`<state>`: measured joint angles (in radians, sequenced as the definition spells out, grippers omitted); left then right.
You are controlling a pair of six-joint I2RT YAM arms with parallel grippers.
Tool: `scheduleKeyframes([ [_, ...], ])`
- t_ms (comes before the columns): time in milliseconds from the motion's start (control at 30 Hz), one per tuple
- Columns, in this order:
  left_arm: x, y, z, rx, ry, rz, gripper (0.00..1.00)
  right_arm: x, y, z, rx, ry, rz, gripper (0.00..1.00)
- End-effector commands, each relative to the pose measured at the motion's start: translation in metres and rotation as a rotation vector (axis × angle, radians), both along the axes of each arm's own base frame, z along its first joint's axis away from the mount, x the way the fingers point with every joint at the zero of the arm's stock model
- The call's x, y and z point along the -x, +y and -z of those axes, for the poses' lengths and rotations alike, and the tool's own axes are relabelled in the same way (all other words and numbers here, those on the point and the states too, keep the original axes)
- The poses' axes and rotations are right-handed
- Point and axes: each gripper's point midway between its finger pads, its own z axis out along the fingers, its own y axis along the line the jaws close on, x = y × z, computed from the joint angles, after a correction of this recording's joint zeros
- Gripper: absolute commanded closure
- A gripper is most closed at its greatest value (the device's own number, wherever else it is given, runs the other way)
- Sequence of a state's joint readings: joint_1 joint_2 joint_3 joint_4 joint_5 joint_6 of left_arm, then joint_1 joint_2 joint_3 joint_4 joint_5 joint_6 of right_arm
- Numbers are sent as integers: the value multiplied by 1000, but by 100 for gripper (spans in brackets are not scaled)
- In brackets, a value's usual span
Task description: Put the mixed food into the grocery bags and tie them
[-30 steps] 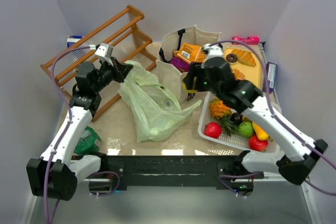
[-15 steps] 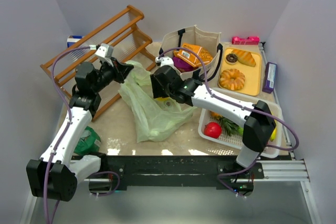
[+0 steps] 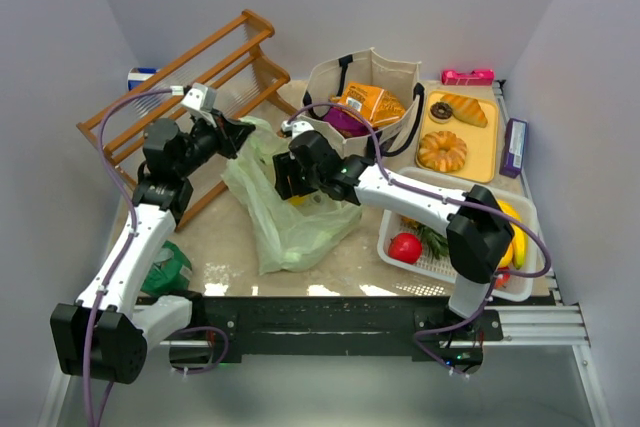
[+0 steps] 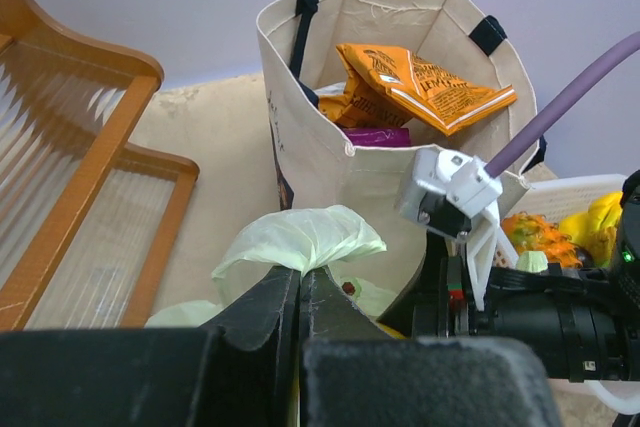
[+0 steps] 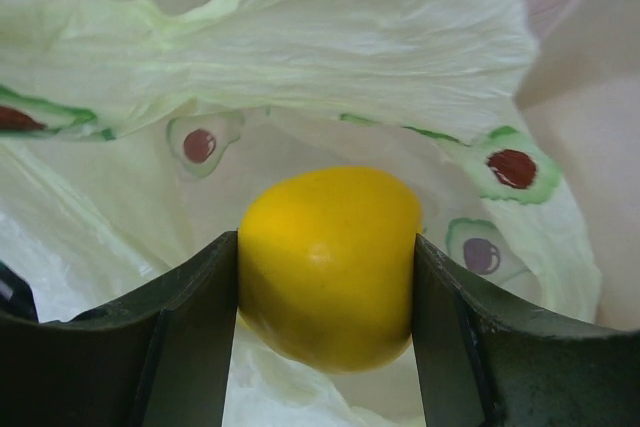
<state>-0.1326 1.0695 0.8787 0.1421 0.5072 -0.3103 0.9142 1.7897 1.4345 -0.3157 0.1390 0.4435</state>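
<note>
Bags: two. One pale green plastic bag (image 3: 290,217) lay mid-worktop (image 3: 215,237), one canvas tote (image 3: 365,82) at its 1 o'clock.
Packets in tote: two orange snack packets (image 4: 425,82), one purple packet (image 4: 380,135).
Left tool (image 4: 300,292): clenched on the plastic bag's rim, unmoved.
Right tool (image 5: 325,267): grasping one yellow toy fruit (image 5: 330,247) inside the plastic bag's mouth.
Change: a second earlier the right tool hung near the white mesh basket (image 3: 425,265) at 4 o'clock.

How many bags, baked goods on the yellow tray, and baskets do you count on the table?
Bags: 2, green plastic bag and canvas tote
Baked goods: 3, small donut, bread, large donut
Baskets: 1, white basket
Total: 6
</note>
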Motion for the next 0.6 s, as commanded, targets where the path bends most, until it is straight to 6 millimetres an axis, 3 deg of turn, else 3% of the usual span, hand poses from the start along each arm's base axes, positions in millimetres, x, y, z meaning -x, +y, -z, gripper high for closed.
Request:
scheduleKeyframes([
  [0,0,-4,-6,-11,-45,22,100,20,12,1,-55,56,-110,94],
  [100,0,-5,-5,-15,-48,22,100,25,6,9,-24,82,-111,72],
  [133,0,-5,-6,-17,-51,19,100,26,5,9,-22,82,-112,54],
  [233,0,-5,-7,-20,-53,19,100,24,-2,0,-10,52,-96,21],
  [367,0,-4,-6,-21,-53,16,100,23,-5,-9,-10,22,-101,9],
  [533,-1,-3,-5,-30,-52,3,100,25,-9,-27,-16,-5,-113,7],
  [567,-1,-2,-4,-32,-48,-2,100,28,-14,-39,-30,-14,-115,7],
])
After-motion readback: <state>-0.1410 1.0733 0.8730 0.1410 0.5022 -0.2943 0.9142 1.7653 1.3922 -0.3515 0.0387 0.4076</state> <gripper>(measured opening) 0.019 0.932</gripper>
